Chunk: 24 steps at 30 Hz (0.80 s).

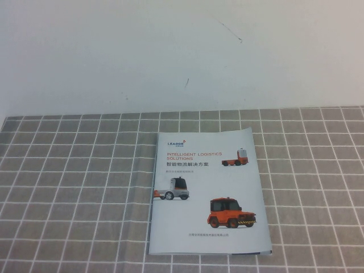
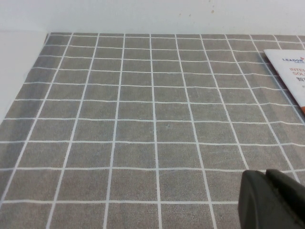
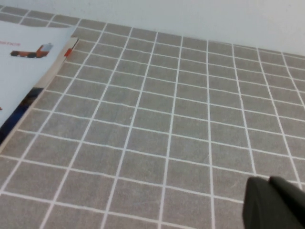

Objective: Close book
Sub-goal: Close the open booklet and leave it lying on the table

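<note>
1 book [image 1: 207, 193], cover up, apparently shut, lower centre of high view; long axis toward wall; left gripper [image 2: 272, 200], right gripper [image 3: 274, 204] flank it, apart; jaws' state untellable.

The book [image 1: 207, 193] lies closed and flat before me, pale cover up, printed with orange vehicles.

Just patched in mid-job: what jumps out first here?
The book lies shut, cover up, mid-table on the grey checked cloth. Neither arm shows from above; the left hand and right hand appear only at their own cameras' edges, off the book.
</note>
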Each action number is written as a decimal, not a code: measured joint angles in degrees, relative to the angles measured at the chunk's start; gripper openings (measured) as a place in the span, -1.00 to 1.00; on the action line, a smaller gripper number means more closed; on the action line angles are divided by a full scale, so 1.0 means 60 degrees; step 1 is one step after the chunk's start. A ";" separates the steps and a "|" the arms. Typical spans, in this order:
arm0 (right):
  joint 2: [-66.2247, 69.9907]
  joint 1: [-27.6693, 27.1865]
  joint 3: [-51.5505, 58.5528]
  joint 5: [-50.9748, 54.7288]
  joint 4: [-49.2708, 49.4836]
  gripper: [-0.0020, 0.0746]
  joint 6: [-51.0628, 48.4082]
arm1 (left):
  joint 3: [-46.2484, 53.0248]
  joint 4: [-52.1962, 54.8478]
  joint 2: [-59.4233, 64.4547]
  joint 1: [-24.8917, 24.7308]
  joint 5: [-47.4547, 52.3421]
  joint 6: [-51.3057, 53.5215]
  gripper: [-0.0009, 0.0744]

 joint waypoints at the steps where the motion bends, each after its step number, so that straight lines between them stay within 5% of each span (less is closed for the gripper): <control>1: 0.0000 0.0000 0.0000 -0.0012 0.0017 -0.95 -0.0038 | 0.0000 0.0000 0.0000 0.0000 0.0000 0.0000 -0.99; 24: 0.0000 -0.0927 0.0000 -0.0057 0.0119 -0.95 0.0388 | 0.0000 0.0000 0.0000 0.0000 0.0017 0.0000 -0.99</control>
